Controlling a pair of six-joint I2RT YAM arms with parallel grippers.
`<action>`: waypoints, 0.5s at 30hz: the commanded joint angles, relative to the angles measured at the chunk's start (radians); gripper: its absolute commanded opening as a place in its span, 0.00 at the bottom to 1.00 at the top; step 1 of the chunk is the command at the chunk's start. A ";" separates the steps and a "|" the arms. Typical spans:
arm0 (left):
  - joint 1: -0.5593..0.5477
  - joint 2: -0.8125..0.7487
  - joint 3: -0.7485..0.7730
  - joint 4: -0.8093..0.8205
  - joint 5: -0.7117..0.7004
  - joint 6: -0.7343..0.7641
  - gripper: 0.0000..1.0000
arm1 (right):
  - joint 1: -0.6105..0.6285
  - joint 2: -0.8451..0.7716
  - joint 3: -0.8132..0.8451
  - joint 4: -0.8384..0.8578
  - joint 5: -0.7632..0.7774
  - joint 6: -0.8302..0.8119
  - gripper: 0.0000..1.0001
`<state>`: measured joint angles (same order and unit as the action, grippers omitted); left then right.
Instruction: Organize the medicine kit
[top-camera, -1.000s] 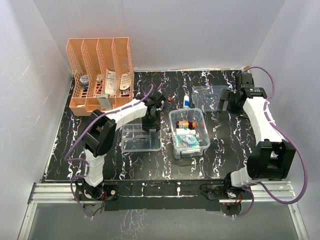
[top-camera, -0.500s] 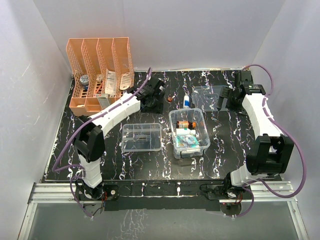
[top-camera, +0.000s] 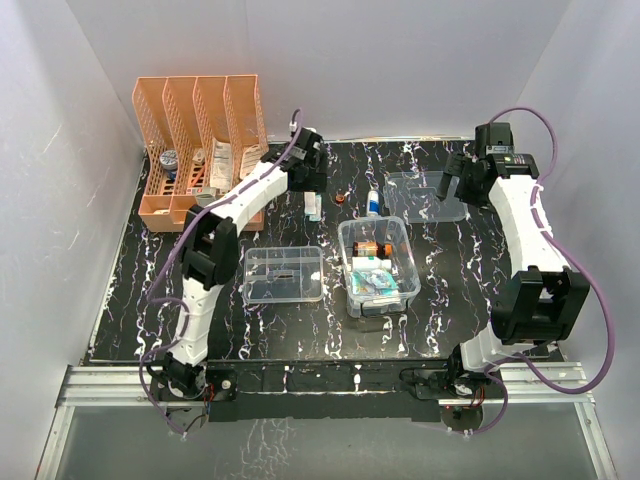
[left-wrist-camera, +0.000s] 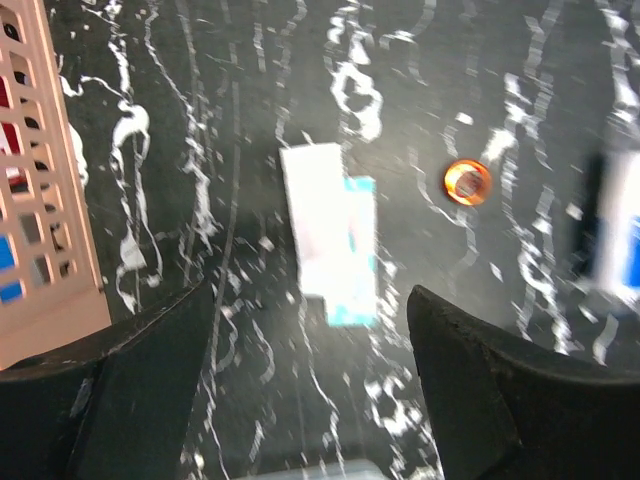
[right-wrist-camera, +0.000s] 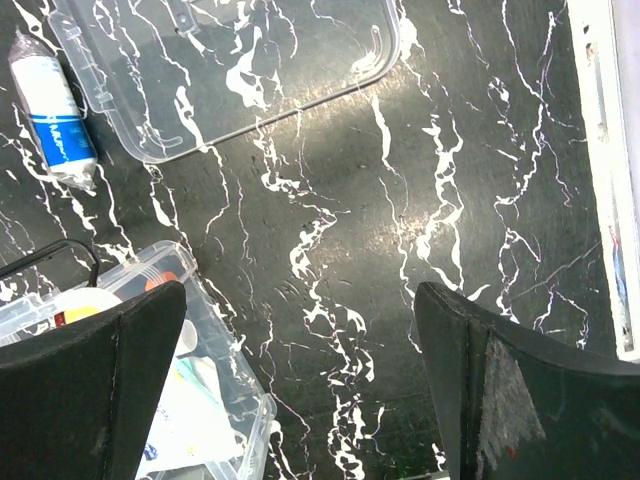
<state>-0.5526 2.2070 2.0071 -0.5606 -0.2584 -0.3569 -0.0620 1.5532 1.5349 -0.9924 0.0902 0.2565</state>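
Desk (top-camera: 450, 310): black, white-veined, with white walls (top-camera: 400, 60) on three sides. An orange file rack (top-camera: 200, 150) stands in the far-left corner.

The medicine kit (top-camera: 344, 262) sits mid-desk, lidless and holding packets. Its clear lid (top-camera: 425, 195) lies flat behind it to the right, apart. A divided tray (top-camera: 283, 274) sits near the kit's left side.

Left tool (top-camera: 312, 185): jaws apart, empty. Its wrist view shows a white-and-teal carton (left-wrist-camera: 330, 232) below and an orange ring (left-wrist-camera: 467, 183) near it.

Right tool (right-wrist-camera: 300, 330): wide open, empty, over bare desk. Its view shows a blue-labelled roll (right-wrist-camera: 55, 110) just beside the lid and a pale rail (right-wrist-camera: 610, 150) along the desk's right edge.
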 joint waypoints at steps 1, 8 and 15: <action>0.065 0.078 0.105 0.023 0.047 0.034 0.77 | -0.007 -0.047 0.034 -0.018 0.035 0.030 0.98; 0.084 0.191 0.243 0.023 0.130 0.054 0.75 | -0.007 -0.071 0.018 -0.026 0.053 0.052 0.98; 0.085 0.235 0.272 -0.021 0.149 -0.001 0.77 | -0.007 -0.057 0.030 -0.031 0.059 0.058 0.98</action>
<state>-0.4606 2.4336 2.2456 -0.5491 -0.1329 -0.3294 -0.0620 1.5192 1.5349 -1.0332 0.1261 0.2989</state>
